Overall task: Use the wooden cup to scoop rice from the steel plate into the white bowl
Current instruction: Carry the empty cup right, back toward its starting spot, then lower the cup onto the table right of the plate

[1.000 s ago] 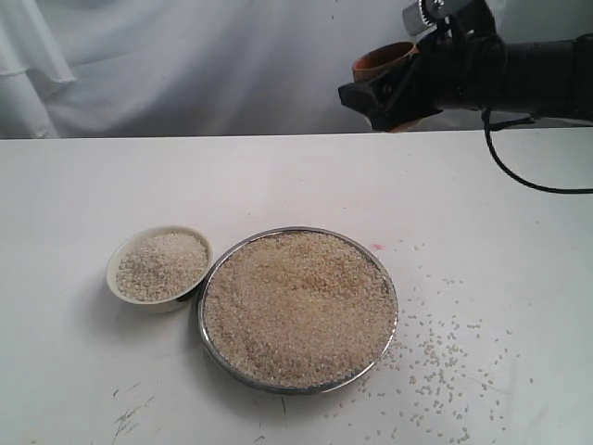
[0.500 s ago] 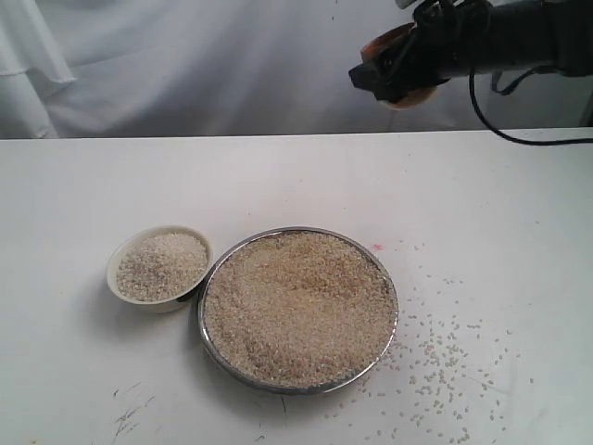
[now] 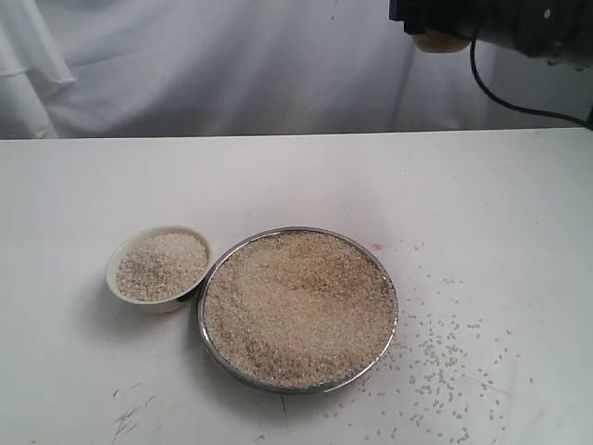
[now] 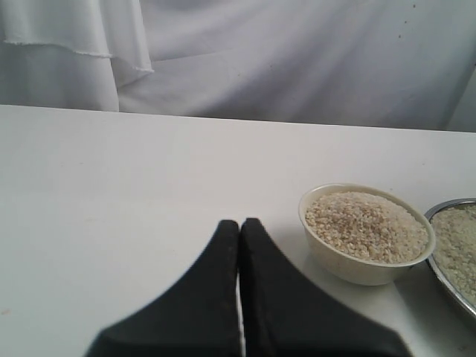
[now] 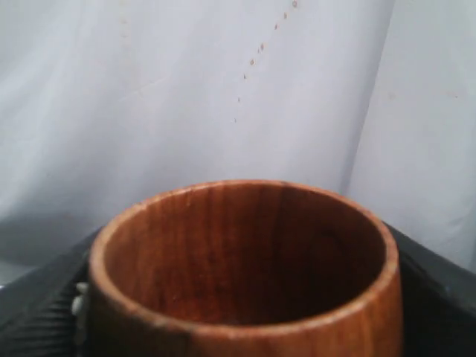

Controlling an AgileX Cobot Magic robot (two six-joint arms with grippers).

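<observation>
The steel plate (image 3: 200, 320) sits at the table's front middle, heaped with rice (image 3: 296, 306). Touching its left side is the white bowl (image 3: 114, 278), also filled with grains. High at the top right, my right gripper (image 3: 434, 20) is shut on the wooden cup (image 3: 441, 42), of which only the underside shows below the frame edge. In the right wrist view the cup (image 5: 245, 245) looks empty, with black fingers (image 5: 41, 309) on both sides. My left gripper (image 4: 239, 223) is shut and empty, well above the table, out of the exterior view, with the bowl (image 4: 349, 264) and plate off to the right in its wrist view.
Loose grains (image 3: 445, 357) lie scattered on the table to the right of the plate. A small pink spot (image 3: 376, 247) marks the table behind the plate. Dark scuffs (image 3: 130, 413) show at the front left. A white cloth (image 3: 185, 65) hangs behind.
My right arm has risen and drawn back to the right with the cup, from well above the table's far edge to the top edge of the exterior view. Plate and bowl are unmoved.
</observation>
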